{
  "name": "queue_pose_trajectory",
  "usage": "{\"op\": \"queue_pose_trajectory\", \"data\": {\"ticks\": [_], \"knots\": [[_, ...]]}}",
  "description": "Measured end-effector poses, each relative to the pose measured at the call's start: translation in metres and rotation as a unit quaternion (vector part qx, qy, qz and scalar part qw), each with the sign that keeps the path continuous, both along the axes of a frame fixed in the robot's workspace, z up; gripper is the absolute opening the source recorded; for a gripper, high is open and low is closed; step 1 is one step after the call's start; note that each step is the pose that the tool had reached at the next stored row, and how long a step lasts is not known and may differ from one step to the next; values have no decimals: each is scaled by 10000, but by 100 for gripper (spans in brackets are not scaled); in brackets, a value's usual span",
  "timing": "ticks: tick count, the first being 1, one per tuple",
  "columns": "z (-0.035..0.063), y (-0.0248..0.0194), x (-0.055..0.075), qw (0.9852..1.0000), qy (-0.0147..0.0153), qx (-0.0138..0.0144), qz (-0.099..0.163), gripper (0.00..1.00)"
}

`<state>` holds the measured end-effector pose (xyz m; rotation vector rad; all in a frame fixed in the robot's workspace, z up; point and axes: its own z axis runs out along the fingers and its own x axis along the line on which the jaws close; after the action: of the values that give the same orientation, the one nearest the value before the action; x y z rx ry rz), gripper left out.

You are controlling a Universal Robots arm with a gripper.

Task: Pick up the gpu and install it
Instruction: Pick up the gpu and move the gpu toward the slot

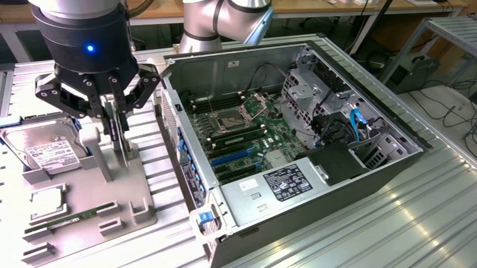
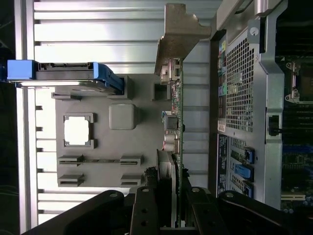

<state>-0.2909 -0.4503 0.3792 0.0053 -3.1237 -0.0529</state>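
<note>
**A:** Where's the gpu [image 2: 177, 98]?

**B:** Right between the fingers of the black gripper [image 1: 115, 120], above the grey moulded holder tray [image 1: 111, 190] and just beside the open grey computer case [image 1: 223, 67].

**A:** And the fingers?

**B:** Clamped on the card's thin edge.

**A:** How does it lie?

**B:** Edge-on. Its long axis runs alongside the case's perforated rear panel [image 2: 239, 83], and the silver metal bracket [image 2: 178, 34] is at the end far from the fingers. It's a thin green board, dark from the side.

**A:** Clear of the tray?

**B:** I can't tell.

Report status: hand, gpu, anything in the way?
Hand shut on gpu. Card upright, edge-on, over gray fixture, beside open case, not yet installed. Nothing seen between card and case.
</note>
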Motion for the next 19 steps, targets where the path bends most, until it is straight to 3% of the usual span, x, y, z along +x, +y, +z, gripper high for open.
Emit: {"op": "queue_pose_trajectory", "data": {"ticks": [19], "knots": [[194, -1, 0, 10000, 0, 0, 0, 27]]}}
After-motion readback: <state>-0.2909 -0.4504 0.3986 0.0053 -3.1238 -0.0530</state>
